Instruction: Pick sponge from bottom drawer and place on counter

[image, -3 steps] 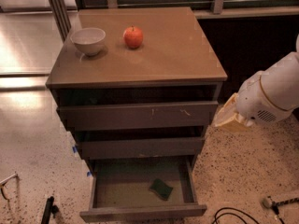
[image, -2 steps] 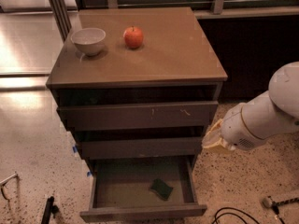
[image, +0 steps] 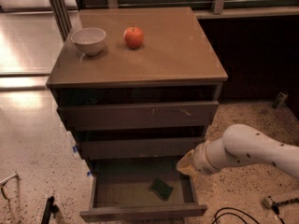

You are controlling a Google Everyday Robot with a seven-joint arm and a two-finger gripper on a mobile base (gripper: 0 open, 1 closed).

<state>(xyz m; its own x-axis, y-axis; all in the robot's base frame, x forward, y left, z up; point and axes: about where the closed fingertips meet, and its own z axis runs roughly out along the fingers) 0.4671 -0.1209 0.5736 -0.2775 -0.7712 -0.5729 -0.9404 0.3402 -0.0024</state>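
Camera view: I am observing the white cylindrical robot arm (image: 247, 148) entering from the right edge, with its pale yellowish gripper (image: 185, 164) now hanging at the right-hand side of the open bottom drawer (image: 140, 213), just above its side wall. Compared with the frame taken 0.7 s ago, the gripper is sitting lower and further left, closer to the drawer opening, and the arm is lying more nearly level. I cannot tell whether the gripper is parted or closed.

The small flat dark green sponge (image: 161, 188) is lying on the drawer floor, right of centre and turned at an angle. It is occupying the same spot as in the earlier frames. It is sitting below and to the left of the gripper, apart from it.

The smooth tan-brown rectangular counter (image: 163, 55) is carrying a white ceramic bowl (image: 88, 40) and a red apple (image: 133, 37), both standing where they were before. The two grey-brown upper drawers (image: 138, 115) are standing slightly ajar.
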